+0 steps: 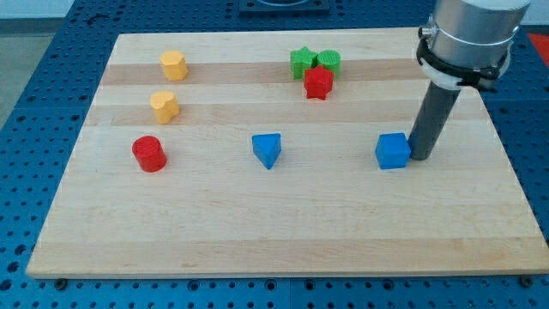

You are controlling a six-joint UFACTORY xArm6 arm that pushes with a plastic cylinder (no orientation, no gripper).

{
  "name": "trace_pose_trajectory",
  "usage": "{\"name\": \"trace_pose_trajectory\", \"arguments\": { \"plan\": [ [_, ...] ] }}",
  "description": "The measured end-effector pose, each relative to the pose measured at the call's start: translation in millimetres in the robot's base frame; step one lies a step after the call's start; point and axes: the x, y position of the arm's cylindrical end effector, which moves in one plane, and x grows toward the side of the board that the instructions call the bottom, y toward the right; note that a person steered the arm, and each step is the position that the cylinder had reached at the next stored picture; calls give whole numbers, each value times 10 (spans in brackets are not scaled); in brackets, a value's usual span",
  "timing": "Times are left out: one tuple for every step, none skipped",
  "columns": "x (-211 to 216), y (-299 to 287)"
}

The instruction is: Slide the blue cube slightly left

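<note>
Blue cube (393,151) sits on the wooden table (283,232) toward the view's right, about mid-height. My tip (420,156) rests on the table just beside the cube's right face, touching it or very nearly so. No jaws on this arm, only the dark rod. Well to the cube's left lies a blue triangular block (268,149), and farther left a red cylinder (149,154). Above that cylinder are two yellow blocks (164,106) (173,65), one over the other. Near the view's top, a green star (302,61), a green cylinder (328,61) and a red star (318,82) huddle together, touching.
</note>
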Motion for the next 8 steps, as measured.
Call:
{"name": "trace_pose_trajectory", "arguments": {
  "plan": [
    [0,0],
    [3,-53],
    [3,-181],
    [3,-194],
    [5,-293],
    [5,-314],
    [5,-401],
    [5,-409]
  ]
}}
